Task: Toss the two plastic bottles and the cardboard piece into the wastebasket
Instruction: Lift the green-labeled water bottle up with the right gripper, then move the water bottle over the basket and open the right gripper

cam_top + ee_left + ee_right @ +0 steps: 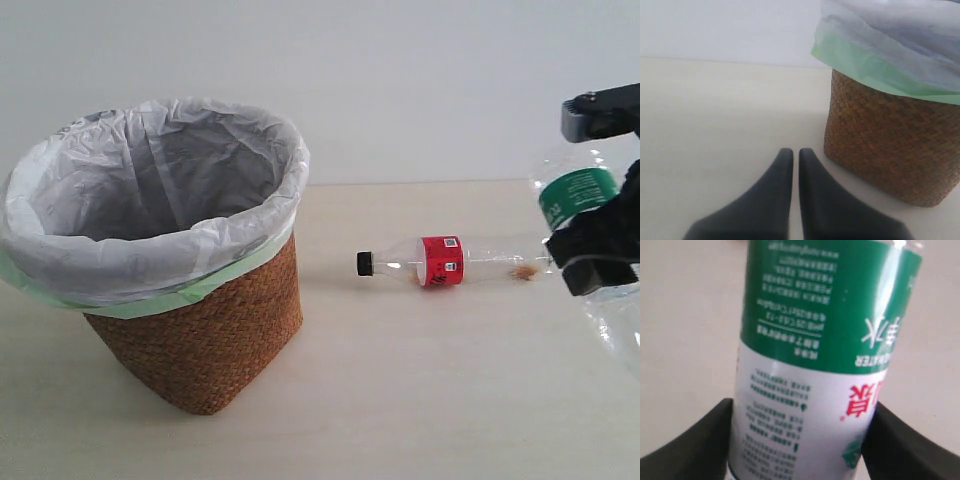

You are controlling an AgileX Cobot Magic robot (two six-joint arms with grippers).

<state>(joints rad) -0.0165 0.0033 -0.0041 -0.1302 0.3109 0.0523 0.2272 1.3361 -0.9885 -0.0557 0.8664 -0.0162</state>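
Wastebasket (200,340), foreground left of the exterior view: a tapered brown wicker basket standing upright on the pale table (420,400). It is lined with a crinkled white plastic bag (150,170), whose pale green edge folds down over the rim. Nothing can be made out inside the liner from this angle.

Left wrist view: the left gripper (795,155) sits well above the table just beside the basket wall (890,145). Its two dark fingers are drawn together with only a thin slit between them, and nothing is held.

Centre right of the exterior view: the slimmer bottle (440,262), clear with a red label, lies on its side on the table, well apart from the basket. Its black cap (364,263) points toward the basket. A small brownish fleck (520,270) shows near its base end. That end runs up to the lower black finger of the right gripper in the picture, but the two do not touch.

Far right: the right gripper (800,445) clamps the larger bottle (578,195), one black finger on each side of its green-and-white label (825,305). The bottle is tilted and partly cut off by the edge of the view, so whether it rests on the table cannot be told.
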